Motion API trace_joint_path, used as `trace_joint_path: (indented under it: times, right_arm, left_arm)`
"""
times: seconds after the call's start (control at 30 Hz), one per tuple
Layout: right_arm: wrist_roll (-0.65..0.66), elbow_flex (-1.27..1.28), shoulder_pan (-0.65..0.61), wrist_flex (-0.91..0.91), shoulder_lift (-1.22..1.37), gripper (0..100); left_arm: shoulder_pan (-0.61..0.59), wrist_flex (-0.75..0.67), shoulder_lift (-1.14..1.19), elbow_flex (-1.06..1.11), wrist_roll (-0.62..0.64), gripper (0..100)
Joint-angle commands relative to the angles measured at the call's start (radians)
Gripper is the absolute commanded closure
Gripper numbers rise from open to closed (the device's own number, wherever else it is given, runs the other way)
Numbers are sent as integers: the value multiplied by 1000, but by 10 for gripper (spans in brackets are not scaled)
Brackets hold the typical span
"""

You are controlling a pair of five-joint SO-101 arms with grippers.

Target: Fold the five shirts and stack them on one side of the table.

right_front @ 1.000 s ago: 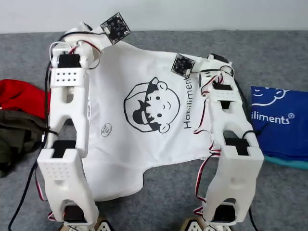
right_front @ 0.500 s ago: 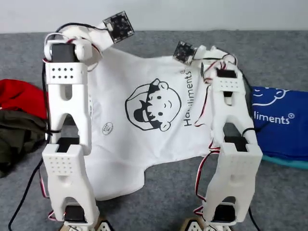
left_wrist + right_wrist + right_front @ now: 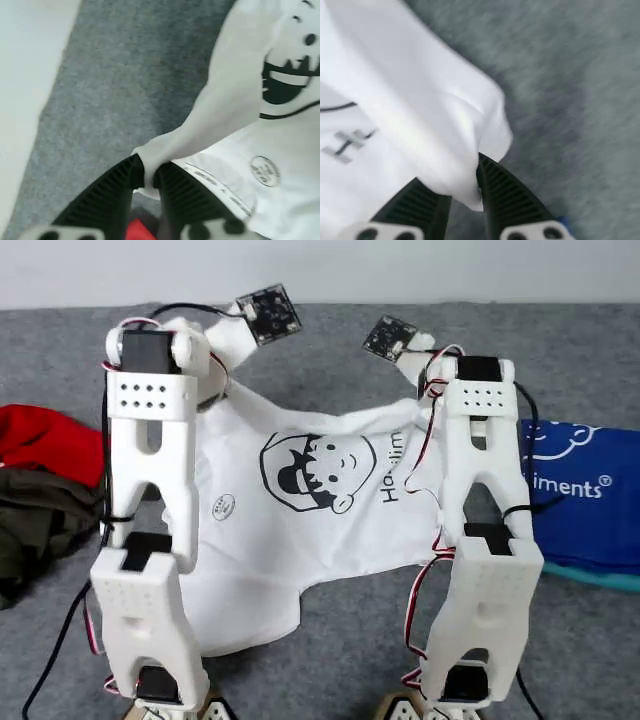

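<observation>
White shirt (image 3: 300, 550) with a cartoon face print sits mid-table on the grey cover (image 3: 560, 360), between the two arms. Its near half lies flat, a sleeve spread smooth at the near left. The far edge is raised off the cover at both far corners and sags in a shallow dip between them, so the print is creased along its top. Left gripper (image 3: 148, 172): black jaws pressed together on a bunched tip of white cloth at the shirt's far left corner. A taut fold runs from the pinch back toward the print. Right gripper (image 3: 465, 187): jaws closed on a thin fold of the same white shirt at its far right corner, with cloth draping over and out past the fingers. Left arm (image 3: 150, 490) and right arm (image 3: 480, 520) both stretch out toward the far side, each lying over a side edge of the shirt. At the right edge of the table a folded blue shirt (image 3: 580, 500) lies flat on top of a teal one (image 3: 600, 578), just beside the right arm. At the left edge a red garment (image 3: 45, 440) lies crumpled, and a dark olive one (image 3: 40, 525) is heaped against its near side.
</observation>
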Motion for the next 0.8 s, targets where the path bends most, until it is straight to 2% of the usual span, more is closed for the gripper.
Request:
trace_joint_path:
  times: [0.0, 0.23, 0.4, 0.57, 0.77]
  right_arm:
    - [-32, -60, -8, 113, -25, 987]
    - [-32, -60, -5, 351, -27, 987]
    - [-29, -60, 5, 461, -51, 987]
    - [-29, -54, 13, 495, -62, 987]
    - [-31, -31, 41, 498, -65, 987]
  left_arm:
    - [29, 26, -236, 255, 11, 986]
    - [61, 25, -669, 874, 11, 986]
    - [109, 25, -942, 1221, 26, 986]
    - [173, 25, -1122, 1466, 100, 986]
    - [203, 21, -1218, 1610, 129, 986]
